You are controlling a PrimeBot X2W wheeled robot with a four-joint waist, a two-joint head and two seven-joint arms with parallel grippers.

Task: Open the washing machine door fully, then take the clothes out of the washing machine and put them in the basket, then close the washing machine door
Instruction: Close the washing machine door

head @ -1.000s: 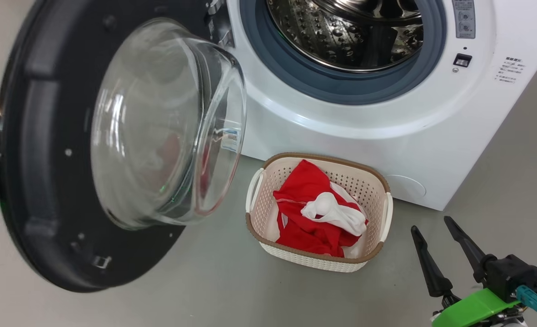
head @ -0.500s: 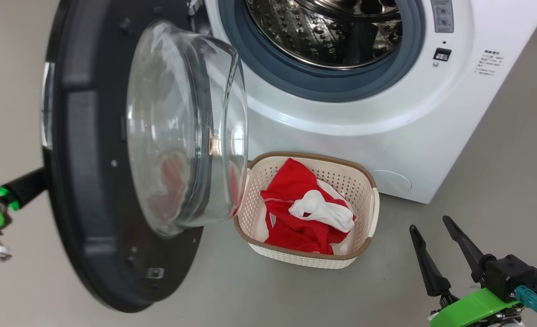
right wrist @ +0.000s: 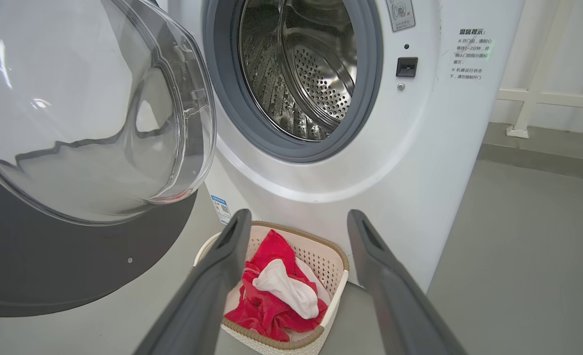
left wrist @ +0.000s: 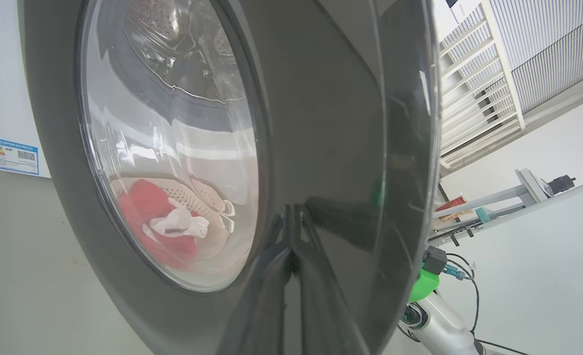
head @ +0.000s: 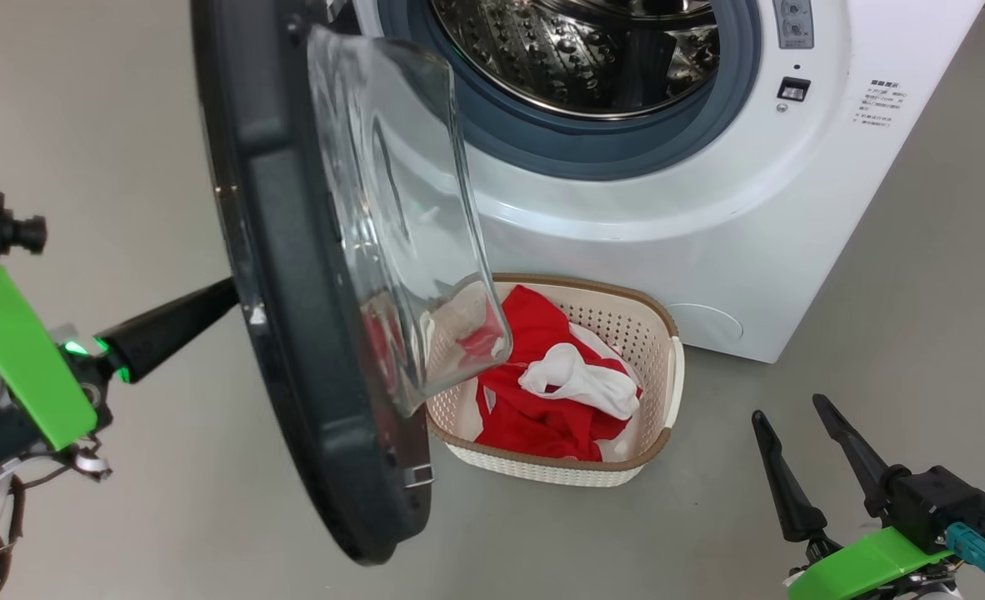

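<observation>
The washing machine door (head: 292, 275) stands half open and edge-on, its glass bowl over the basket's left end. My left gripper (head: 227, 293) is shut, its tips against the door's glossy outer face (left wrist: 331, 123), as the left wrist view shows for the gripper (left wrist: 291, 211). The washing machine (head: 667, 217) shows its steel drum (right wrist: 311, 64) with no cloth visible inside. Red and white clothes (head: 542, 400) lie in the basket (head: 663, 350) on the floor before the machine. My right gripper (head: 788, 408) hangs open and holds nothing at the lower right, aimed at the basket (right wrist: 336, 261) in its own view (right wrist: 297, 217).
Grey floor surrounds the machine, with open room to the right of the basket. A blue label (left wrist: 15, 155) is on the machine's side. A white railing (right wrist: 533, 98) stands behind the machine on the right.
The door has swung toward the machine, from facing me to nearly edge-on. My left arm has come in from the left behind it. The right gripper has not moved.
</observation>
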